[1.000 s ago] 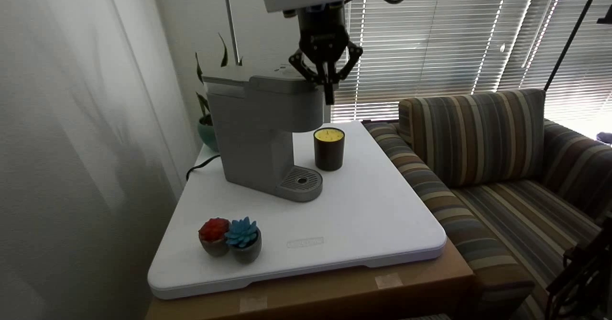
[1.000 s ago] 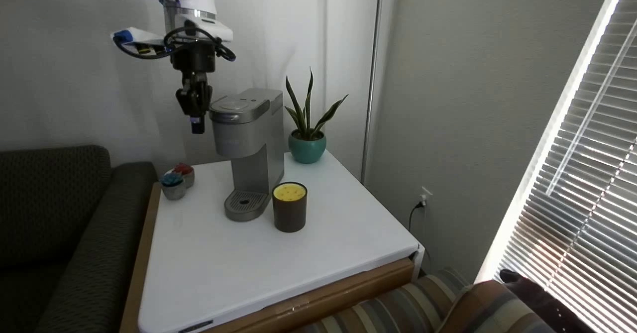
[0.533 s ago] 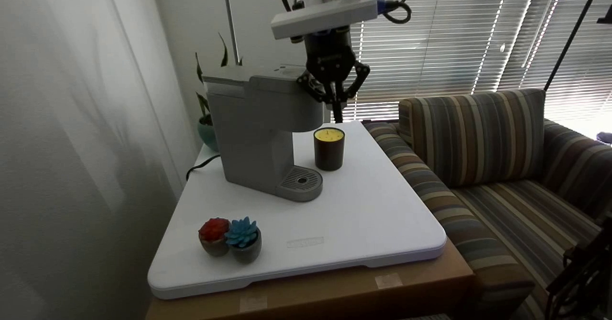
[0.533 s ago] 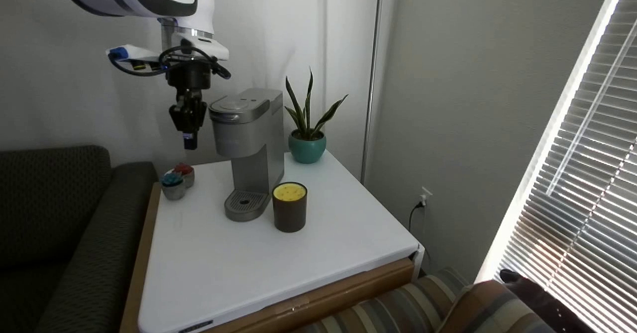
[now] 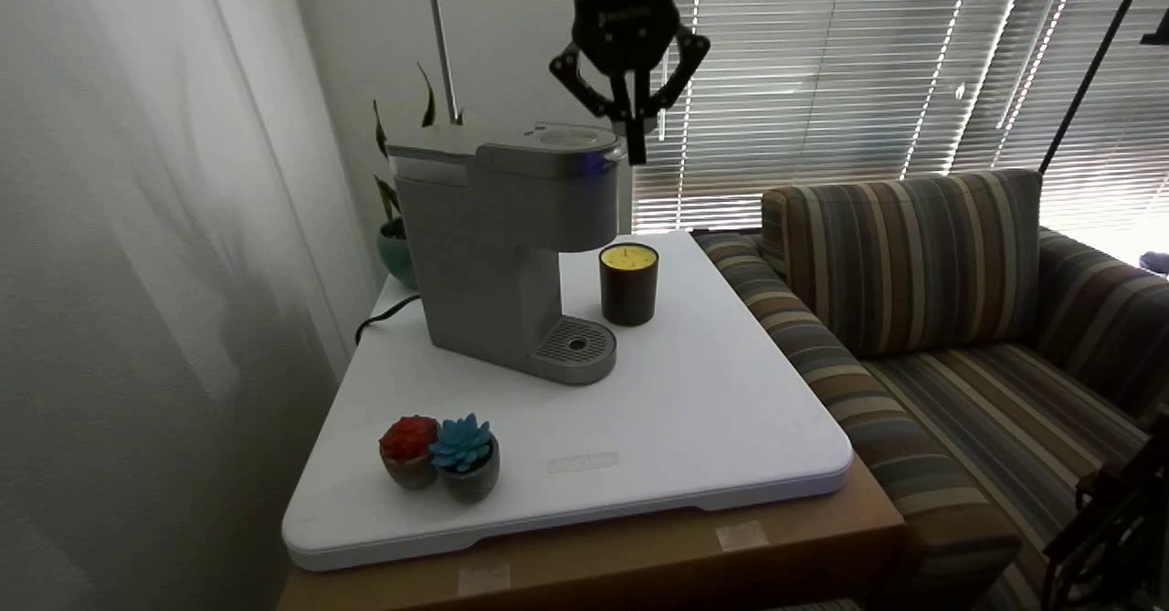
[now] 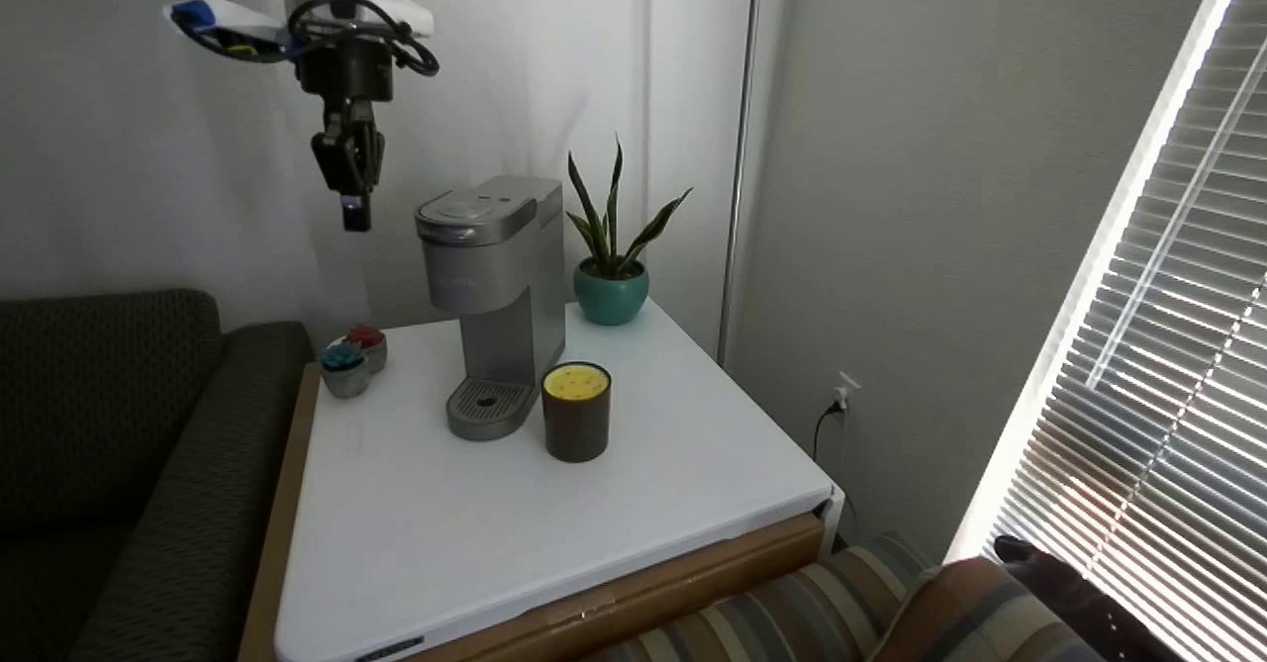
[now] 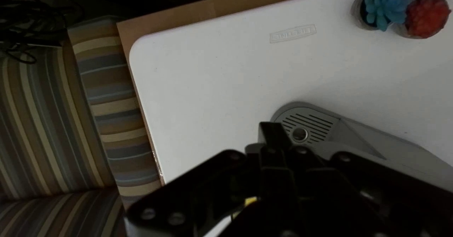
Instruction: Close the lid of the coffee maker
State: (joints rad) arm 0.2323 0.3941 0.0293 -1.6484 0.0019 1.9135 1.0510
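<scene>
The grey coffee maker (image 5: 493,264) stands upright on the white table, and it shows whole in an exterior view (image 6: 485,276). Its lid (image 5: 548,156) lies flat on top, down against the body; it also lies flat in an exterior view (image 6: 477,215). The dark underside is hidden. My gripper (image 5: 636,141) hangs in the air in front of the lid's front edge, pointing down. In an exterior view the gripper (image 6: 356,212) is apart from the machine, its tips about lid height. In the wrist view its fingers (image 7: 274,134) are together with nothing between them, above the drip base (image 7: 308,123).
A dark cup with yellow top (image 6: 576,420) stands beside the drip base. Two small potted succulents (image 5: 438,456) sit near the table (image 5: 694,419) edge. A plant in a teal pot (image 6: 611,291) stands behind the machine. A striped armchair (image 5: 904,264) adjoins the table.
My gripper first sank in front of the coffee maker, then rose above its earlier height, moving farther from the machine. The lid and coffee maker have not moved.
</scene>
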